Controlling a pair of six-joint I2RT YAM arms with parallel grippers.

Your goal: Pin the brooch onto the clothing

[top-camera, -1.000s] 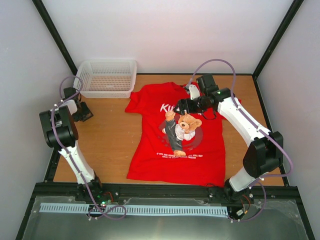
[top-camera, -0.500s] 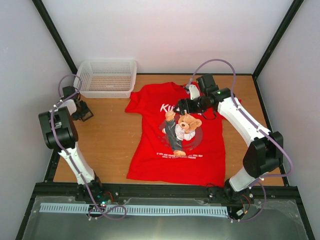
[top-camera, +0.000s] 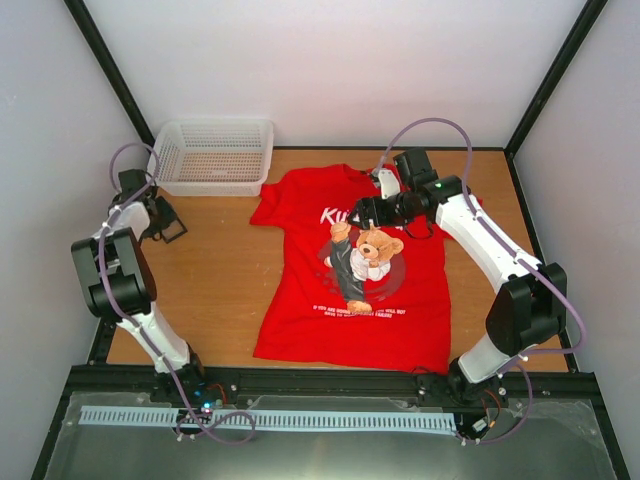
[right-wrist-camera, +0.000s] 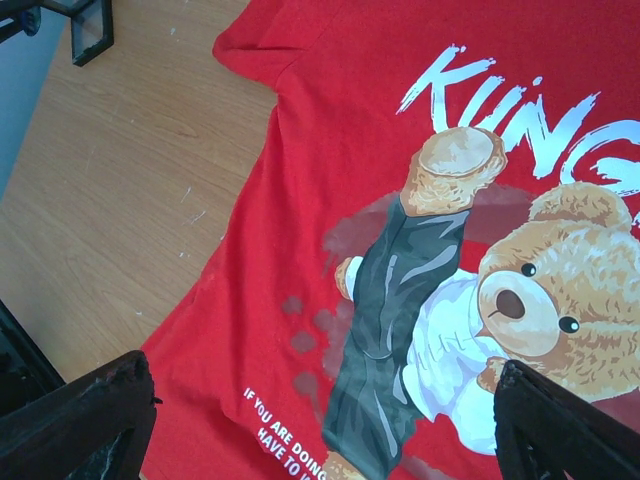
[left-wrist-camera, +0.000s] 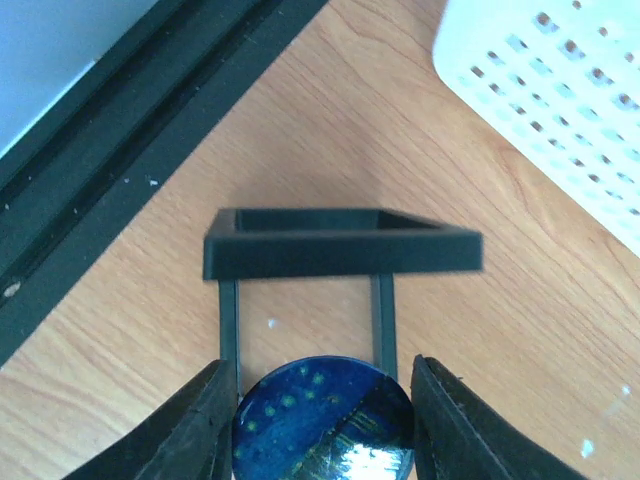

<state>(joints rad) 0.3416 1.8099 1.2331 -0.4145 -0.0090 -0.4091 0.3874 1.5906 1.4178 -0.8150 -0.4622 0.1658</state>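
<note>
brooch (left-wrist-camera: pixel 322 428) clamped in left gripper (left-wrist-camera: pixel 322 402) | red T-shirt (right-wrist-camera: pixel 300 150) spread under right gripper (right-wrist-camera: pixel 325 405), jaws wide, nothing held | pickup judged done; transfer and pinning left

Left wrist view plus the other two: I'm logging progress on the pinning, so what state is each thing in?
left gripper, shut on the brooch
right gripper, open above the T-shirt
brooch, not yet pinned
T-shirt, spread flat, print up
basket, upright
</note>
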